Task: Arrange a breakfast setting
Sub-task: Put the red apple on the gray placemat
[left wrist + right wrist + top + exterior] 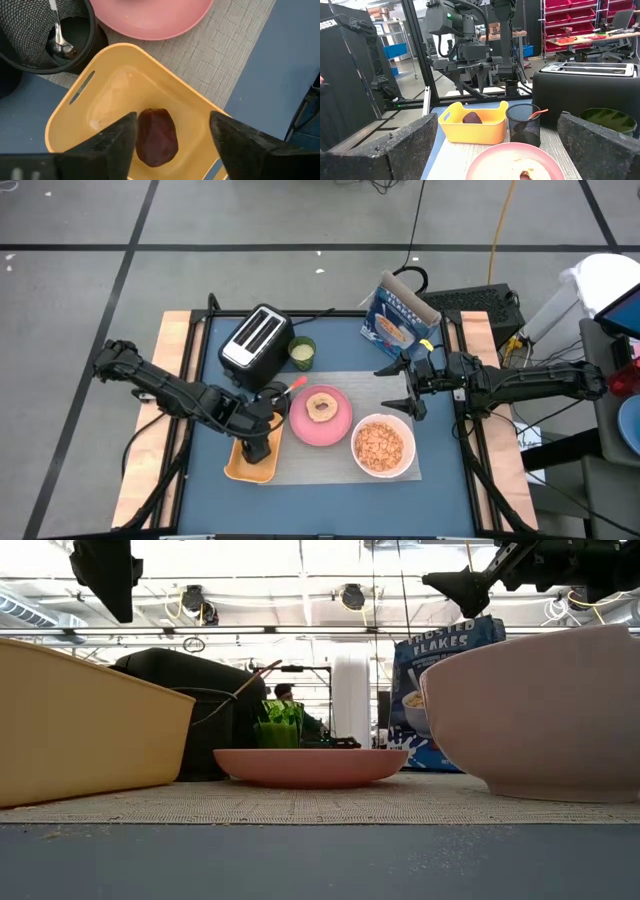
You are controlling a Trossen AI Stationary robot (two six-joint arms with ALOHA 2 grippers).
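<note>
The left tool (170, 137) is hanging over the yellow tray (250, 463) with its fingers spread wide, one on each side of the dark-red fruit (157, 136) lying in the tray's middle. The fingers are not touching the fruit. The right tool (407, 385) is waiting, also spread, above the bench (340, 330) beyond the bowl (383, 445), near the cereal box (400, 318).

The rest of the setting is sitting on the grey mat (400, 380): the pink plate (320, 418) with the bagel (321, 406) on it, and beside it the white bowl holding the cereal (381, 446). A spoon (58, 30) is standing in the black mesh cup (35, 35) between the toaster (256, 337) and the plate; a green cup (302, 353) is sitting next to the toaster.

Judging from this, the fruit pick is the step in hand, and several things could spoil it:

- The fruit looks smooth and rounded, so an off-centre close could be squeezing it sideways out of the fingers.
- It looks soft; too hard a pinch could be bruising or crushing it.
- A descent that is too deep could be driving the fingertips into the tray floor or shoving the light tray along the mat.
- The mesh cup stands just beside the tray, so a careless lift toward the plate could be knocking it and the spoon over.
</note>
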